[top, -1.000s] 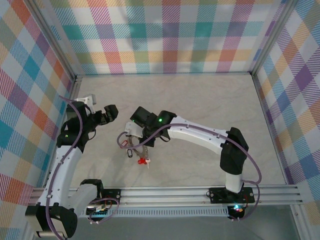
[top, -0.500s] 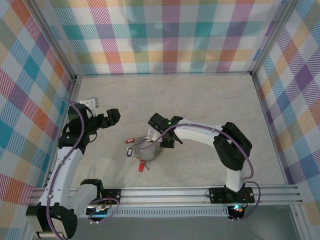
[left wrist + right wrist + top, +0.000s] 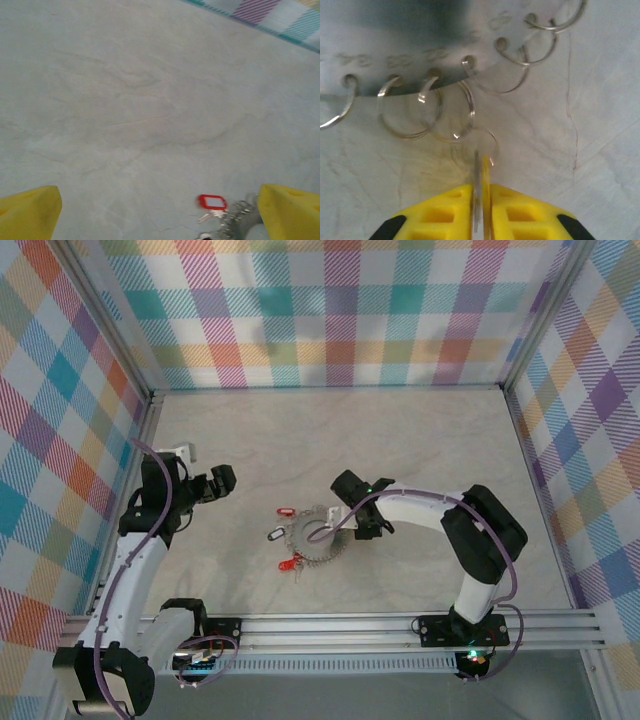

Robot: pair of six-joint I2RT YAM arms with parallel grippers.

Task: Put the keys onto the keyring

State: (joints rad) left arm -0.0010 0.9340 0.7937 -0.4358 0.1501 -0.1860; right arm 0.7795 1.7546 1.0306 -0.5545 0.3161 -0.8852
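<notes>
Right wrist: yellow jaws holding yellow-tagged key at wire loops [image 3: 478,190] of silver keyring [image 3: 420,40]; left jaws wide.

Pastel plaid walls [image 3: 340,310] enclose a pale marbled tabletop [image 3: 400,440] edged by aluminium rails [image 3: 400,625].

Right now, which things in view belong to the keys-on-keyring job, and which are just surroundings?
Part of the job:
- keyring
- red-tagged key, second red-tagged key and dark-tagged key, at its left edge
- yellow-tagged key at the keyring's split rings, held by the right gripper
- left gripper, open, off to the side

Just surroundings:
- table
- plaid walls
- frame rail
</notes>
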